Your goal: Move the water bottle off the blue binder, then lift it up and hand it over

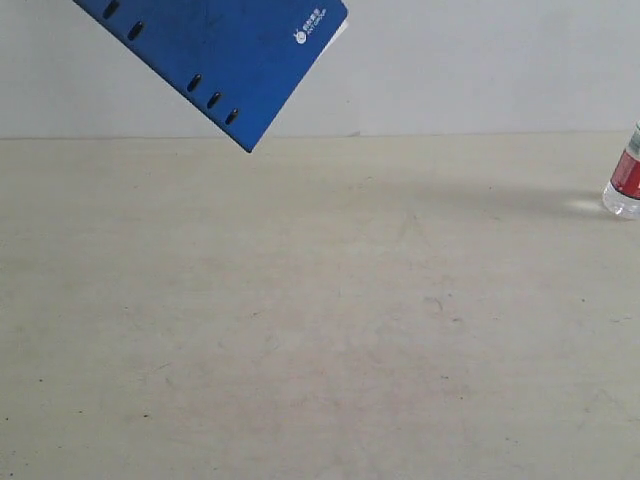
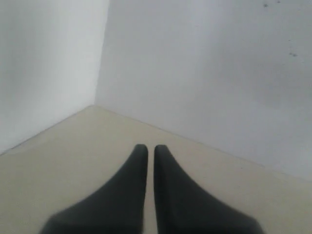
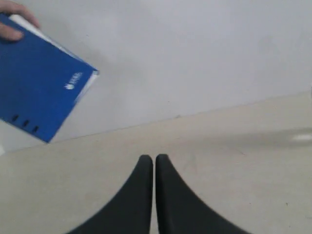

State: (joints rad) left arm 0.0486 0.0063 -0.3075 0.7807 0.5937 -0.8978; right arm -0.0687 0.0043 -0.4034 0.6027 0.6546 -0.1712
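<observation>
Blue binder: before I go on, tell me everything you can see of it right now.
The blue binder is flat, rectangular, deep blue, with a smooth cover. Dark oval slots run along one edge, three near its lowest corner, two further up; a small white logo sits near another corner. It hangs tilted before the wall, clear of the table, partly cut off by the exterior view's top. A person's hand grips one corner. Nothing rests on it.

Angled down across beige tabletop, facing white wall; from each wrist, close behind black gripper fingers. Shared with right wrist: flat deep-blue ring binder, eleven o'clock.
</observation>
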